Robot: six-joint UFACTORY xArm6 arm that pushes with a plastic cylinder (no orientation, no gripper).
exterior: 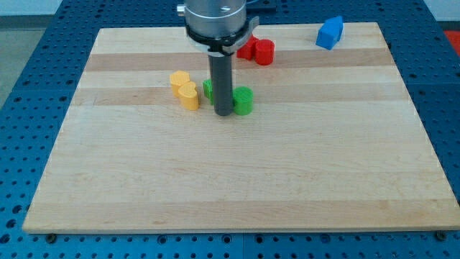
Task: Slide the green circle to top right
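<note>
Four colours of blocks sit on the wooden board (237, 180). My tip (224, 113) is down on the board near the middle, just left of the green circle (244, 101), so close they seem to touch. A second green block (208, 88) peeks out behind the rod, on its left. Two yellow blocks (184, 89) sit further left, one behind the other. The red blocks (259, 50) are above, near the top. The blue blocks are at the top right. There are no jaws, only a rod.
</note>
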